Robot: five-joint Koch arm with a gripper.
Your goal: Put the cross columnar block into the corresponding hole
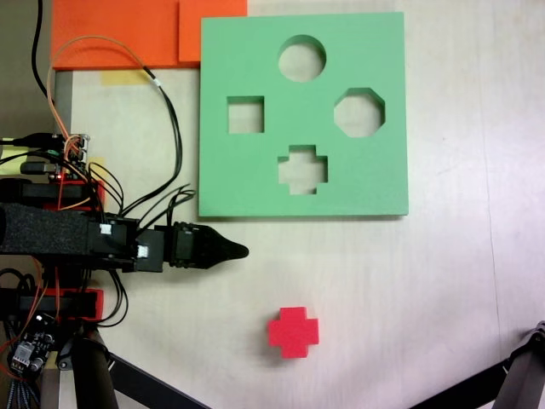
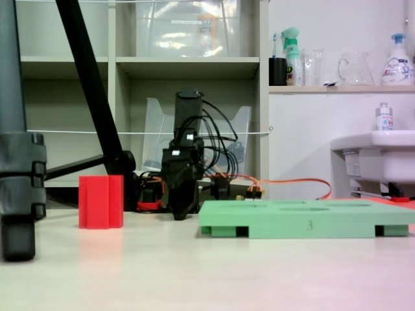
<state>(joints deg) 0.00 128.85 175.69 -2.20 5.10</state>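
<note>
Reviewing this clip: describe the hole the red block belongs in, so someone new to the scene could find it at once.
In a fixed view from above, find the green foam board on the pale table. It has four cutouts; take the one nearest the board's lower edge, the corresponding hole. It alone is plus-shaped; the others are a circle, a square and an octagon.

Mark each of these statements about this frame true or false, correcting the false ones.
1. The red cross block stands on the table, apart from the green board. True.
2. The pincer grips the red cross block. False: it holds nothing, and its tip is clear of the block.
3. The plus-shaped cutout is empty. True.
4. The board has only three cutouts. False: there are four, namely the round, square, octagonal and plus-shaped ones.
5. In a fixed view from table height, the block lies on its side. False: it stands upright.
</note>
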